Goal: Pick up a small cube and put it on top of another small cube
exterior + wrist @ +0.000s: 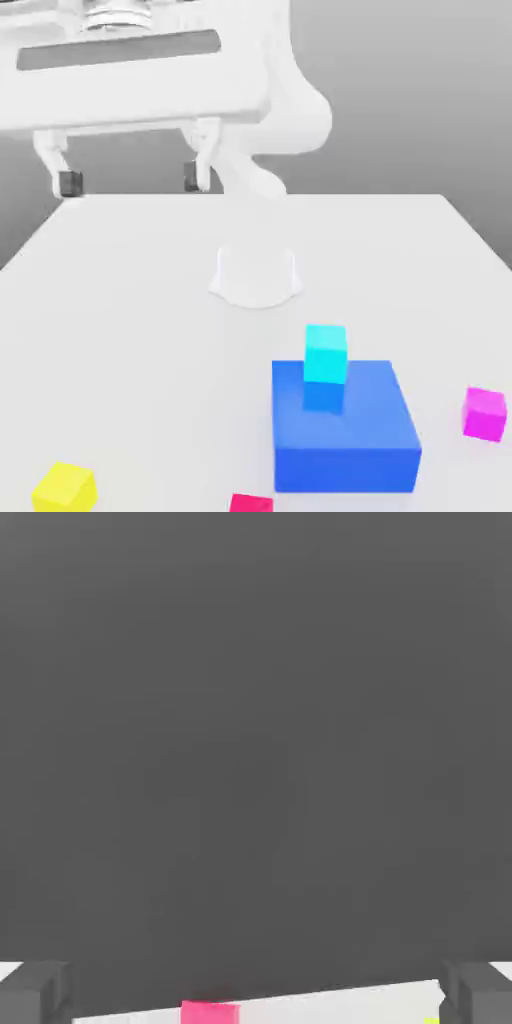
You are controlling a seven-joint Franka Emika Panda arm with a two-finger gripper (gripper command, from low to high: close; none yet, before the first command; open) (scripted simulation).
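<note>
- my gripper (128,180) hangs high above the near side of the table (120,300), fingers spread wide and holding nothing.
- the yellow cube (64,489) lies at the near edge of the table, on the exterior view's left, well apart from the blue block (345,430) that carries the cyan cube (326,352).
- i judge the yellow cube to be light and stiff, with smooth flat faces that may slip.
- i would take it from above, on two opposite side faces, at middle height.
- the magenta cube (485,412) looks free as a base.
</note>
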